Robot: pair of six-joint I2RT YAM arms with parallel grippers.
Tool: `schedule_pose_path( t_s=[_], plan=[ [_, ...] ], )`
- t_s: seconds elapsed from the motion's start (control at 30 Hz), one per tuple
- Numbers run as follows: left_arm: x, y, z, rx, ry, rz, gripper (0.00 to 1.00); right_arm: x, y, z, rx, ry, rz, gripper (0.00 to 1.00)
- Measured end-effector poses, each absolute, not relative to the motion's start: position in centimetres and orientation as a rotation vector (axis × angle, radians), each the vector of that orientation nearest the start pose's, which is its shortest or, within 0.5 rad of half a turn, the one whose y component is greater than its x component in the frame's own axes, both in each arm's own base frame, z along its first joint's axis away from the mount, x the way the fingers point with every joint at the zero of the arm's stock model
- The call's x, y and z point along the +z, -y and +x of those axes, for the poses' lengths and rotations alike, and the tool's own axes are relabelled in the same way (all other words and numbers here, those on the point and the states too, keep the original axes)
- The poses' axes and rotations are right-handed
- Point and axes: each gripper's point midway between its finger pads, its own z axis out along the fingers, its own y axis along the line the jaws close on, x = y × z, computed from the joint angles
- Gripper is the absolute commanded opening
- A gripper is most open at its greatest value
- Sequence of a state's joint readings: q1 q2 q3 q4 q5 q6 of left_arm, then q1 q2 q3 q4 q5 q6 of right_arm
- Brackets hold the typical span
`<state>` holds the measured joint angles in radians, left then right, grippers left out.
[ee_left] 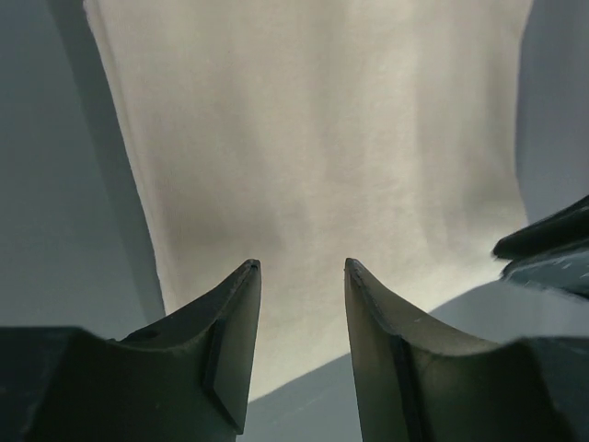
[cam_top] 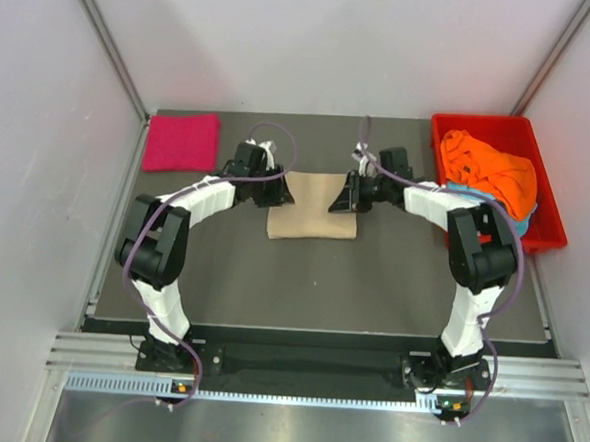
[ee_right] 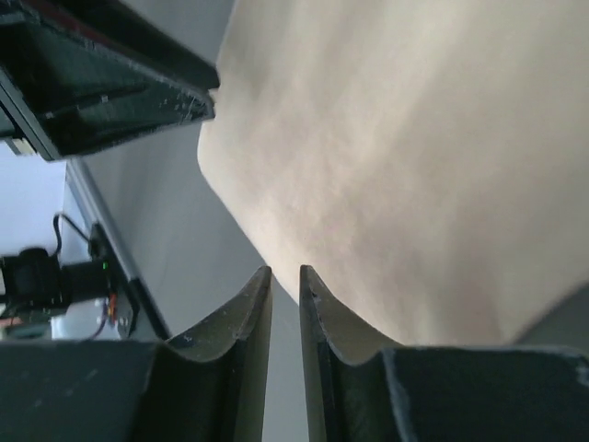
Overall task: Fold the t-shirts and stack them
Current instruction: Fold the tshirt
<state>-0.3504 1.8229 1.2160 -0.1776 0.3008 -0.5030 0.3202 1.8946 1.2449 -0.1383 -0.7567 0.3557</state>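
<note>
Nearest item: metal rail [cam_top: 306, 367] along the near edge, carrying both arm bases. Table [cam_top: 321, 283]: dark, flat top, pale panels on three sides. Left arm [cam_top: 175, 224] and right arm [cam_top: 474, 242]: white and black, each bent inward toward the far middle of the table, cables looped over the wrists. Red tray [cam_top: 548, 211]: plastic, at the far right corner. Magenta t-shirt [cam_top: 183, 142]: folded square, flat on the far left corner, close beside the left arm's wrist. Beige t-shirt [cam_top: 313, 217]: flat, roughly rectangular, at the far middle of the table, between the two wrists. Orange t-shirt [cam_top: 494, 168]: crumpled heap inside the tray. Light blue t-shirt [cam_top: 522, 227]: only a sliver shows, under the orange one at the tray's near side. Left gripper [ee_left: 299, 265]: low over the beige cloth at its left side, fingers set a moderate way apart, nothing between them. Right gripper [ee_right: 286, 270]: at the right edge of the same cloth, fingers drawn almost together with a thin slit, no cloth seen in it.
</note>
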Motion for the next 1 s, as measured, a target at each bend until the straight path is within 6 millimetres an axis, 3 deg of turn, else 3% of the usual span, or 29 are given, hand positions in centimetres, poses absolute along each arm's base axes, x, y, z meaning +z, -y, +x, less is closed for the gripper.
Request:
schedule_pose_path(
  t_s=[0.1, 0.2, 0.23, 0.53, 0.67, 0.83, 0.9, 1.0],
  plan=[
    [6.6, 22.7, 40.7, -0.732, -2.479, -0.048, 0.46, 7.0, -27.3, 36.8, 1.269, -2.442, -0.360, 0.19],
    [4.2, 22.3, 40.2, -0.680, -2.528, -0.071, 0.46, 3.2, -25.8, 35.6, 1.280, -2.529, -0.293, 0.17],
    [3.7, 22.3, 40.2, -0.675, -2.534, -0.077, 0.46, 2.9, -25.4, 35.6, 1.313, -2.521, -0.279, 0.18],
    [4.8, 21.8, 41.1, -0.609, -2.537, -0.090, 0.47, 4.2, -24.6, 35.7, 1.301, -2.487, -0.294, 0.18],
    [7.3, 22.2, 41.2, -0.609, -2.505, -0.070, 0.45, 6.1, -25.3, 35.2, 1.301, -2.470, -0.316, 0.17],
    [11.3, 24.0, 39.2, -0.701, -2.431, -0.036, 0.39, 8.1, -28.7, 34.1, 1.345, -2.440, -0.411, 0.17],
    [10.8, 24.3, 37.8, -0.724, -2.439, -0.036, 0.38, 8.4, -29.9, 33.6, 1.362, -2.432, -0.446, 0.17],
    [7.5, 23.5, 35.9, -0.684, -2.524, -0.078, 0.38, 7.3, -30.7, 33.2, 1.378, -2.446, -0.470, 0.17]
  ],
)
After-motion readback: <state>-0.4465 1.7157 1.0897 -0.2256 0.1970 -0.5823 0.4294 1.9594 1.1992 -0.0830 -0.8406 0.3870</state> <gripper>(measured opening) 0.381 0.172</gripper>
